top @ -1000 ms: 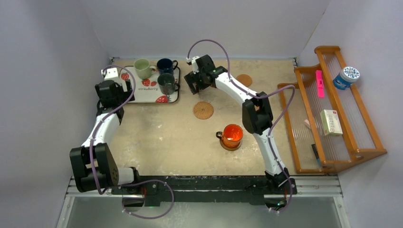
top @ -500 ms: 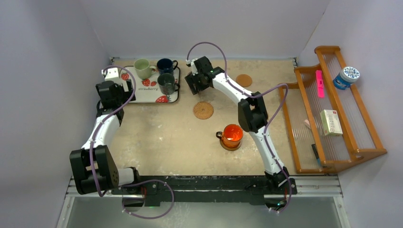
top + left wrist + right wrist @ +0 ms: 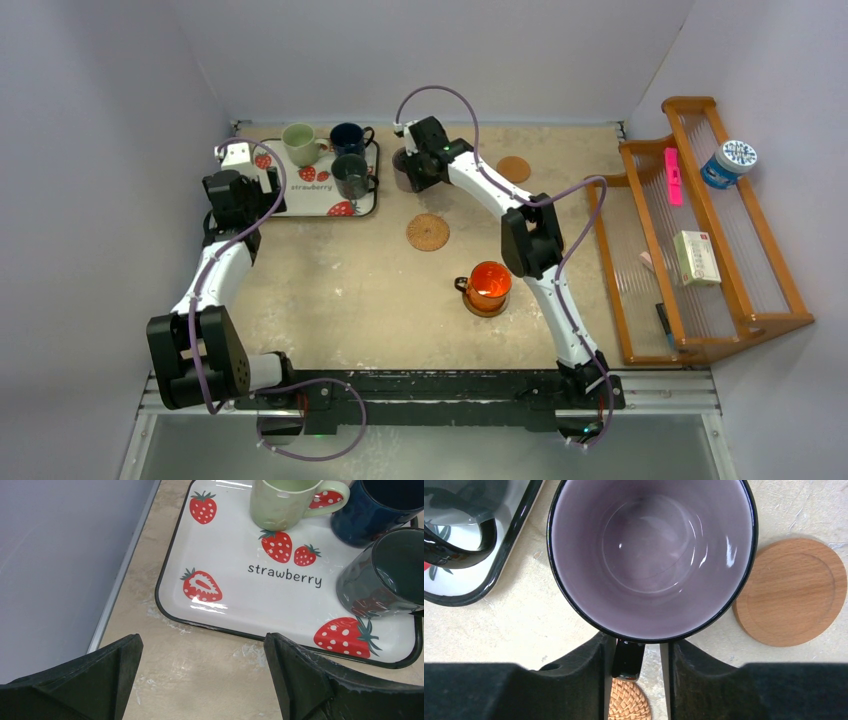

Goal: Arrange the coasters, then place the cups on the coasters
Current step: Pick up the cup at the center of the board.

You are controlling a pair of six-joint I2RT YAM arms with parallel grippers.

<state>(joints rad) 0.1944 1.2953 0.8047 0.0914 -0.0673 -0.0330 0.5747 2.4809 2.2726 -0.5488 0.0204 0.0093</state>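
My right gripper [image 3: 638, 675] straddles the black handle [image 3: 627, 660] of the mauve-grey cup [image 3: 651, 555], which stands on the table just right of the tray. Its jaws have narrowed: the left finger touches the handle and a gap stays on the right. A plain wooden coaster [image 3: 791, 592] lies beside the cup and a woven coaster [image 3: 428, 232] in front of it. The orange cup [image 3: 489, 284] sits on a coaster [image 3: 484, 309]. Pale green [image 3: 282, 502], navy [image 3: 380, 510] and dark green [image 3: 387, 575] cups stand on the strawberry tray [image 3: 235, 600]. My left gripper [image 3: 200, 680] hangs open before the tray's near-left corner.
A wooden rack [image 3: 742, 290] fills the right side, holding a blue-and-white jar [image 3: 728, 163], a pink item and a box. Walls close in the back and the left of the table.
My right gripper has pushed a little towards the tray and its jaws have narrowed around the mauve-grey cup's handle. The left arm has not moved.
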